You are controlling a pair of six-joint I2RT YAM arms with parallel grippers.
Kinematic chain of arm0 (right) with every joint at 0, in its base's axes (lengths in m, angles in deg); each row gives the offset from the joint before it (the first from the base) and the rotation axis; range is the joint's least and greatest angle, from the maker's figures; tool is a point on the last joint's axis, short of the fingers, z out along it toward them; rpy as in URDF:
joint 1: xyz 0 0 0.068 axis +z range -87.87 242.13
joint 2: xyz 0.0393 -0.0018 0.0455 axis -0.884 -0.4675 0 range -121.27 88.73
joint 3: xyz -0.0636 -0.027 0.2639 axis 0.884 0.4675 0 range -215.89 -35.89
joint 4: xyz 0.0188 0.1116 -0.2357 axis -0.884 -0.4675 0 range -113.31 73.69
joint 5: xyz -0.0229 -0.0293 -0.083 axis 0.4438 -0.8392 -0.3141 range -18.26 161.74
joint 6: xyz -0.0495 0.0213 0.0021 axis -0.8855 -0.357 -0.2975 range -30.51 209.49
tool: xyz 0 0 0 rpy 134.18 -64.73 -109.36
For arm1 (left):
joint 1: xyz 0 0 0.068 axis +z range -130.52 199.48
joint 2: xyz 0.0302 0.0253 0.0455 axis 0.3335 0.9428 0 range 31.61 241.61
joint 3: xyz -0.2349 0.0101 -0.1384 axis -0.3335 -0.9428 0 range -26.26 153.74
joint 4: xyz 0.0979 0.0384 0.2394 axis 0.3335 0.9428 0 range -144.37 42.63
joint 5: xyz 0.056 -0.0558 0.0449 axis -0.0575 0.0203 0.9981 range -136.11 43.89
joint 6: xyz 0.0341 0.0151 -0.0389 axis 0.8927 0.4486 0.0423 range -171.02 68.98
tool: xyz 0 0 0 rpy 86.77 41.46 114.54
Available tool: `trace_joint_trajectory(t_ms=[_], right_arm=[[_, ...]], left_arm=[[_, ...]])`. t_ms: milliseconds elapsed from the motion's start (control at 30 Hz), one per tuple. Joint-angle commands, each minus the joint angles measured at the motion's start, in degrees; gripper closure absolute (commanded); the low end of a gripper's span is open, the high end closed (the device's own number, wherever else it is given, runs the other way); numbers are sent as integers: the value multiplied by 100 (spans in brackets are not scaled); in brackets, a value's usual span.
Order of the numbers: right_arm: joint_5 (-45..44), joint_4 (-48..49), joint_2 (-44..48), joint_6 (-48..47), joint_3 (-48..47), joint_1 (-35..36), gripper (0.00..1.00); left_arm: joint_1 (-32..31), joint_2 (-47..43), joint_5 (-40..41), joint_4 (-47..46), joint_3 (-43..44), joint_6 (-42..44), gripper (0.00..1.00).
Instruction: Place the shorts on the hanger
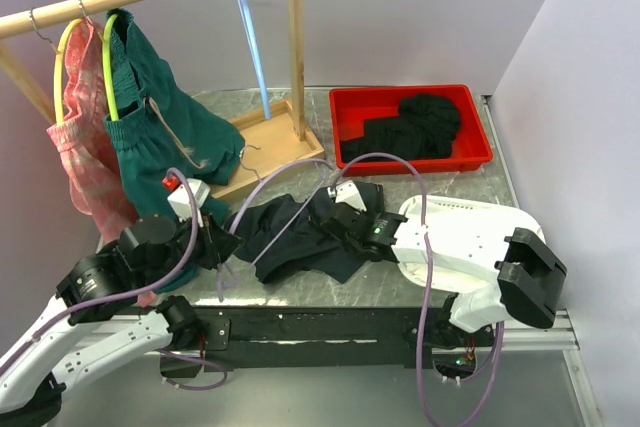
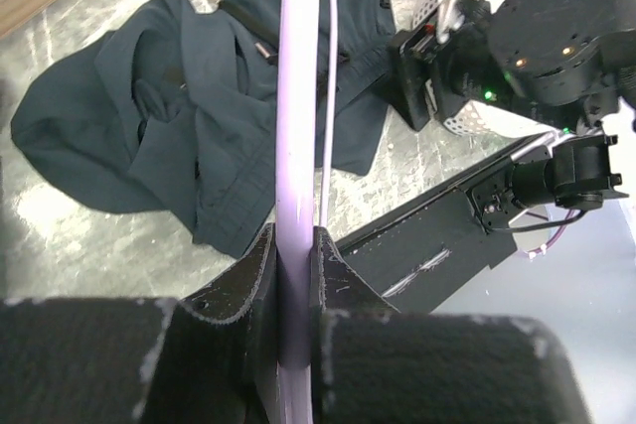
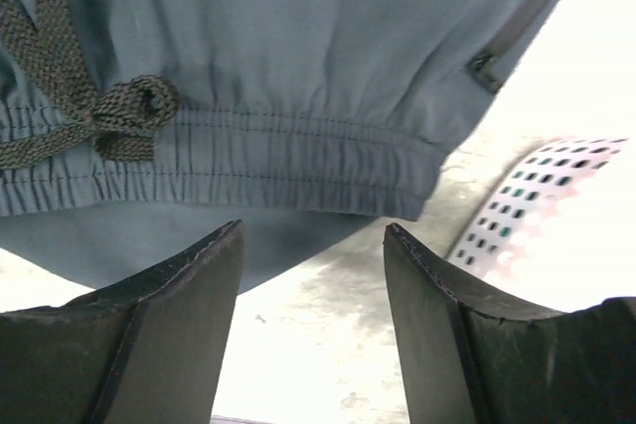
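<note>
The left gripper [image 2: 295,245] is clamped on the hanger [image 2: 298,96], holding its bar steady for loading. The shorts [image 2: 179,116] lie crumpled on the table [image 2: 60,235] between the arms. The right gripper [image 3: 313,237] stands open just short of the waistband [image 3: 278,161], apparently positioned to take that edge.

Shorts [image 1: 290,237] lie mid-table, betw. the two arms. Left gripper [image 2: 295,275], at their left, holds hanger [image 2: 296,146]; its bar runs over shorts. Right gripper [image 3: 313,245] at shorts' right, waistband just ahead of fingers. Tray [image 1: 480,127] w/ clothes [image 1: 420,127] behind-right. Rack [image 1: 295,47] behind-left, garments [image 1: 160,127] hung on its left end.
</note>
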Motion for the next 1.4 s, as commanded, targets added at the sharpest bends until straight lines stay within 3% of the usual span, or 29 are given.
trace_joint_trajectory(t_ms=[0, 100, 333, 500, 733, 833, 1167, 1367], right_arm=[[-401, -227, -56, -186, -396, 6, 36], [-427, -393, -320, -186, -502, -12, 46], [-24, -455, -408, -256, -563, -29, 46], [126, -508, -662, -336, -651, -21, 32], [-427, -412, -1023, -274, -757, -117, 28], [-725, -385, -1041, -196, -862, -240, 32], [-718, 80, -1189, -415, -1380, -784, 76], [-340, 221, -1480, -494, -1925, -1206, 89]], left_arm=[[-16, -139, 192, -32, 286, -207, 99], [-16, -113, 157, 73, 357, -233, 99], [-16, -34, 113, 249, 585, -198, 99], [-16, 72, 51, 285, 665, -145, 99], [-25, 63, 51, 320, 665, -233, 99], [-16, 28, 60, 329, 665, -277, 99], [-17, 19, -54, 443, 691, -286, 99], [-16, 63, -292, 618, 682, -251, 99]])
